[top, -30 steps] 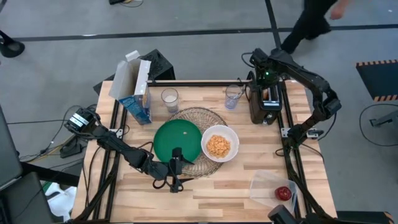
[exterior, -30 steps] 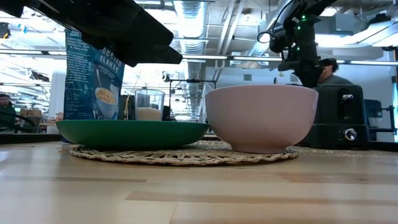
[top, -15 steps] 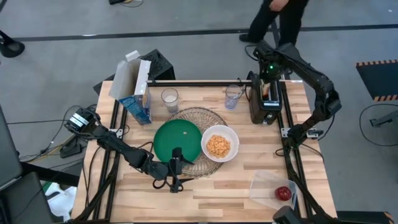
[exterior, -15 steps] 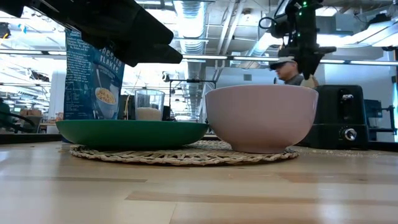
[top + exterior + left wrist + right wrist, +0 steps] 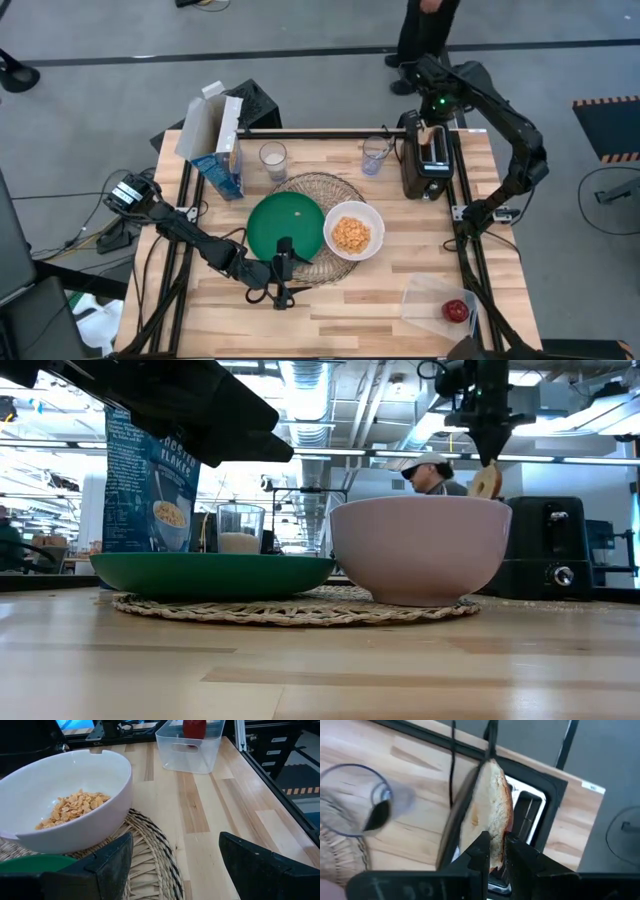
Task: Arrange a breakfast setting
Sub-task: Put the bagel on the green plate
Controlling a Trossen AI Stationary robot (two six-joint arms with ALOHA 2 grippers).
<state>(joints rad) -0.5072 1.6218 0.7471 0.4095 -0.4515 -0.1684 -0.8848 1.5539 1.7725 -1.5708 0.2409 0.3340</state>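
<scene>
The right gripper (image 5: 493, 851) pinches the pale bagel (image 5: 490, 812) above the black toaster (image 5: 428, 160) at the table's far right; the left gripper (image 5: 175, 862) waits spread by the white bowl (image 5: 65, 800) on the round woven mat (image 5: 150, 865)

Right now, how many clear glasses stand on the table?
2: one glass holding something white stands beside the cereal box; the other glass stands left of the black toaster. None seems hidden.
</scene>
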